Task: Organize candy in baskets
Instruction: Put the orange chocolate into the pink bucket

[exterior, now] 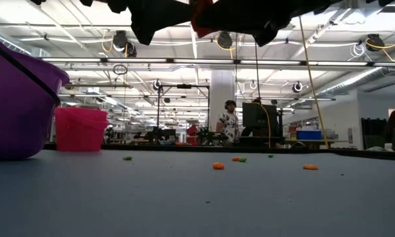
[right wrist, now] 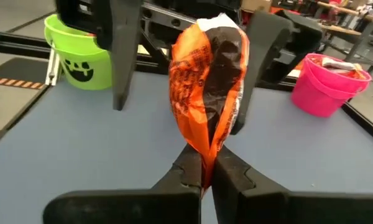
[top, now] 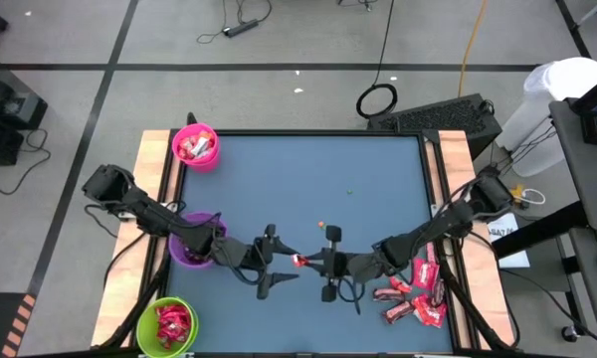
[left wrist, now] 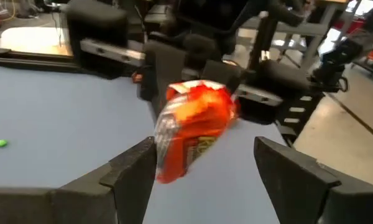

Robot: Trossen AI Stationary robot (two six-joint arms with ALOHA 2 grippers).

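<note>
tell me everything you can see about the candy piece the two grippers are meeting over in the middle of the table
The candy piece is a small flat pack in a shiny orange-red wrapper with a dark brown panel, dark lettering and a white crimped end. It hangs in the air above the blue table, near its middle, standing on end in the right wrist view. The right gripper is shut on its lower edge. The left gripper is open, its fingers either side of the pack without clearly touching it.

We see two dark, jointed arms with black cabling, each ending in angular matte-black fingers (left wrist: 130, 171).
</note>
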